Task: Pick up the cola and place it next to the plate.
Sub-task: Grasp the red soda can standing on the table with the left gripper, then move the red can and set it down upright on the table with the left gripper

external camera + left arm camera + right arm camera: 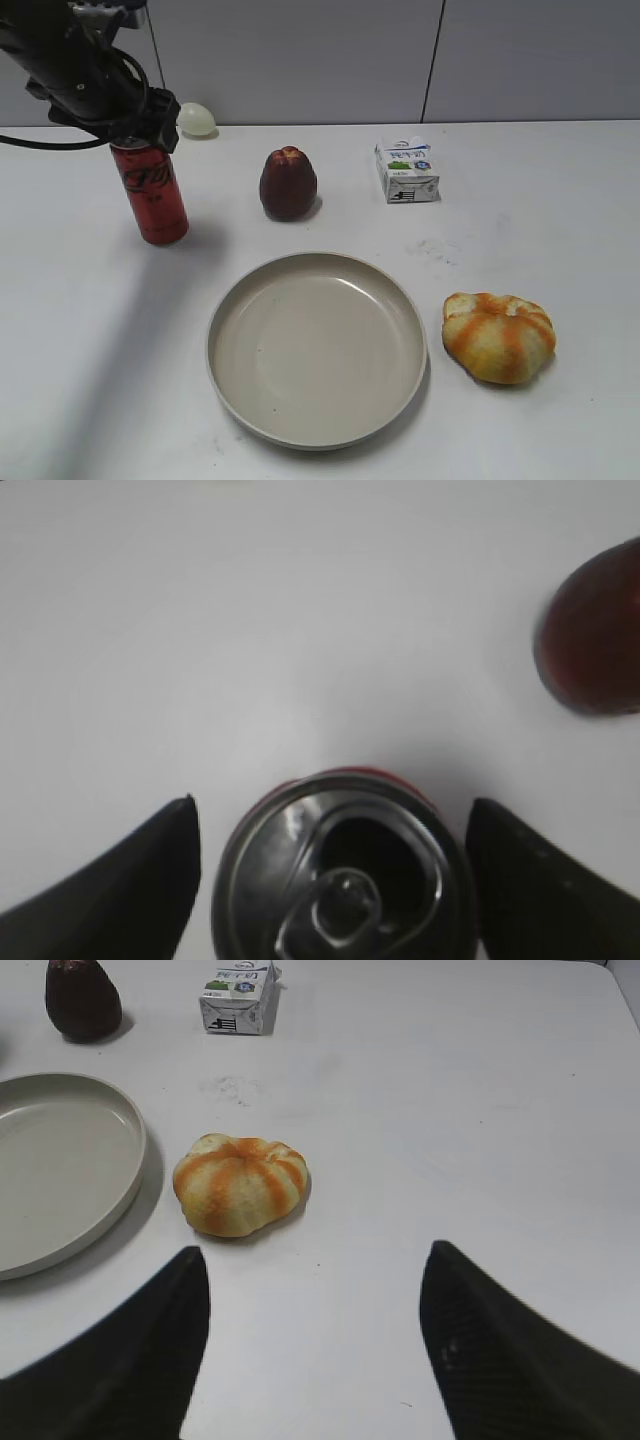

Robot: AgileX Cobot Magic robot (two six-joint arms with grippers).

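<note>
The cola [150, 195] is a tall red can with dark script, standing upright at the table's back left. In the left wrist view its silver top [340, 880] sits between my two fingers. My left gripper [140, 135] [330, 805] is open, low over the can's top, with a finger on each side and a gap to each. The beige plate [317, 350] lies at the front centre, well right of the can; it also shows in the right wrist view [60, 1160]. My right gripper [315, 1260] is open and empty above bare table, and out of the exterior view.
A dark red fruit [288, 183] [592, 630] [82, 1000] stands right of the can. A small milk carton [407, 170] [238, 995] is at the back. An orange-striped pumpkin-shaped thing [499, 336] [240, 1184] lies right of the plate. A pale egg shape [196, 119] is by the wall.
</note>
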